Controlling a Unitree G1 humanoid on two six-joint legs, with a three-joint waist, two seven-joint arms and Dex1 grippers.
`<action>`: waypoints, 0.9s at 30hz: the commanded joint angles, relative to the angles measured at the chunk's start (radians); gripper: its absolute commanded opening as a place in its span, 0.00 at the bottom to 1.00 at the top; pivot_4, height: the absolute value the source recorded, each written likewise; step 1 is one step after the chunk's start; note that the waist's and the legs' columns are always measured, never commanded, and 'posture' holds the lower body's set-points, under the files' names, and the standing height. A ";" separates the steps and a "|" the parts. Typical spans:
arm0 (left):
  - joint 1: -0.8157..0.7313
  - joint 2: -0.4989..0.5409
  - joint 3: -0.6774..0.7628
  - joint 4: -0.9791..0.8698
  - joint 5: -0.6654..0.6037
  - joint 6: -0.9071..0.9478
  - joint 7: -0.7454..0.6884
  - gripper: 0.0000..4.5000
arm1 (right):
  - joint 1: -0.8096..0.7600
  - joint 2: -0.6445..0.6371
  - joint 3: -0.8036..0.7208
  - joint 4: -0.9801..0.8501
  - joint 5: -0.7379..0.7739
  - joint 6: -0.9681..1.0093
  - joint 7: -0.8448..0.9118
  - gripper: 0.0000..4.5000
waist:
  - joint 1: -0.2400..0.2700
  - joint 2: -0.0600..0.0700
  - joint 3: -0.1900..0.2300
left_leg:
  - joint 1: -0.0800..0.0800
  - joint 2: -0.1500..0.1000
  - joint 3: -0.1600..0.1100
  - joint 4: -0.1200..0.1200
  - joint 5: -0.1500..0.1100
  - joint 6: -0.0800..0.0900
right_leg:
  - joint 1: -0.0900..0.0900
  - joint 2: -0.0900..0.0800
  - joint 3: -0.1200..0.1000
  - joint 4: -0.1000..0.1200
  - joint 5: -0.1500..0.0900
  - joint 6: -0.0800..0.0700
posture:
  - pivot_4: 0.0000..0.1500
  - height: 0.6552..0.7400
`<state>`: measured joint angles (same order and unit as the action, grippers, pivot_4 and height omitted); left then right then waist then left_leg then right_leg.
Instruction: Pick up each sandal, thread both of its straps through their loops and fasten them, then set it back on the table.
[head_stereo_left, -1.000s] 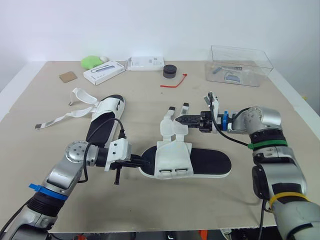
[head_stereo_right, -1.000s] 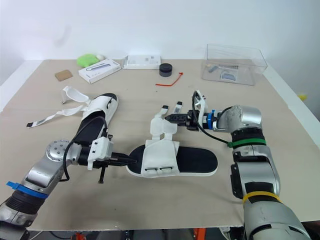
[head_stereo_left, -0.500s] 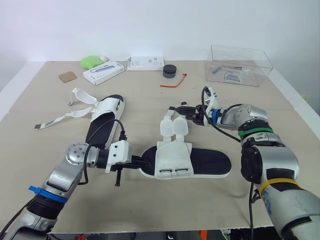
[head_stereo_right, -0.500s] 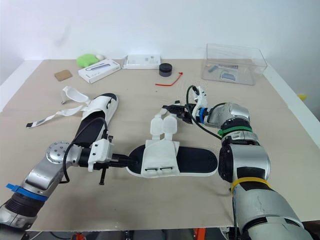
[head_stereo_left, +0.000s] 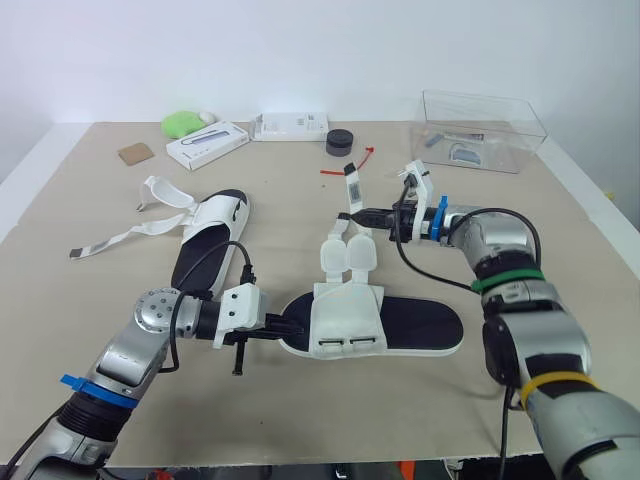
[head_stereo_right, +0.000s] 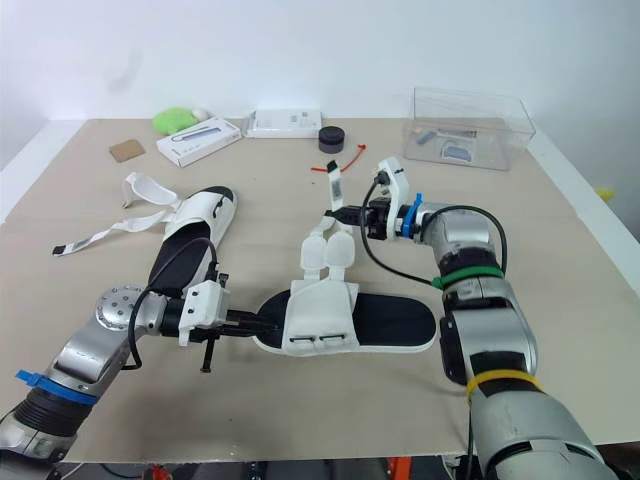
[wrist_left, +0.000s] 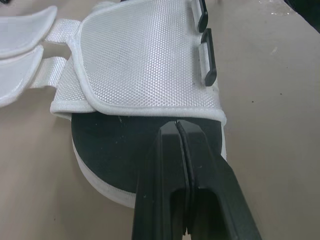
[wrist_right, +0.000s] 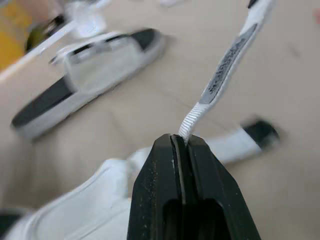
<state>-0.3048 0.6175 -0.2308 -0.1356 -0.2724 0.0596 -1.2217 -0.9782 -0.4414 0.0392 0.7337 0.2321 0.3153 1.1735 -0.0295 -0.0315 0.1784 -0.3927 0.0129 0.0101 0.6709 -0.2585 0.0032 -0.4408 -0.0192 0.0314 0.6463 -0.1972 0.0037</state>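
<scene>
Along the back of the table (head_stereo_left: 90, 380) lie a brown square pad (head_stereo_left: 135, 154), a green lump (head_stereo_left: 183, 123), two white boxes (head_stereo_left: 208, 145) and a black puck (head_stereo_left: 340, 142). Nearer, on the left, the far sandal (head_stereo_left: 205, 240) rests flat with its long strap (head_stereo_left: 100, 243) undone and trailing across the tabletop towards the left edge. The left gripper (head_stereo_left: 285, 327) lies low at the toe end of the near sandal (head_stereo_left: 400, 325). Its fingers (wrist_left: 165, 170) are pressed together, with their tips on the black footbed just at the edge of the white mesh upper (wrist_left: 140, 60) (nothing can be seen between them). This sandal sits flat in the middle of the table, its two padded tabs (head_stereo_left: 345, 255) folded open towards the back. Above them the right gripper (head_stereo_left: 352, 214) is pinched on a thin white strap (head_stereo_left: 350, 183), which stands up from the fingertips with its grey printed end uppermost. A red zip tie (head_stereo_left: 350, 163) lies beyond it, and a clear plastic box (head_stereo_left: 482, 130) stands at the back right.
</scene>
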 joint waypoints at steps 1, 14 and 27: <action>0.000 0.005 0.003 -0.022 0.002 -0.010 0.003 0.00 | 0.095 -0.018 -0.008 -0.230 -0.004 -0.322 0.062 0.01 | 0.001 0.000 0.000 | 0.000 0.000 0.000 0.000 0.000 0.000 | 0.000 0.000 0.000 0.000 0.000 0.000 | 1.00 1.00; -0.024 -0.003 -0.009 0.001 0.006 -0.014 -0.016 0.00 | 0.220 -0.184 0.210 -0.269 -0.170 -1.671 0.163 0.01 | 0.002 0.000 0.000 | 0.008 0.001 0.004 0.001 0.000 -0.001 | 0.003 0.002 0.006 0.000 0.000 0.005 | 1.00 1.00; -0.029 -0.007 -0.015 0.010 0.006 -0.015 -0.024 0.00 | 0.112 -0.356 0.447 -0.229 -0.119 -1.774 -0.080 0.46 | -0.002 -0.001 0.001 | 0.017 0.002 0.017 0.000 0.000 0.000 | 0.005 0.003 0.021 0.001 0.002 0.007 | 1.00 1.00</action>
<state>-0.3259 0.6091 -0.2439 -0.1081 -0.2637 0.0575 -1.2364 -0.8349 -0.7578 0.4725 0.5589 0.0481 -1.5131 1.1297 -0.0312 -0.0321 0.1789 -0.3758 0.0150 0.0273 0.6707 -0.2583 0.0031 -0.4356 -0.0166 0.0528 0.6469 -0.1948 0.0106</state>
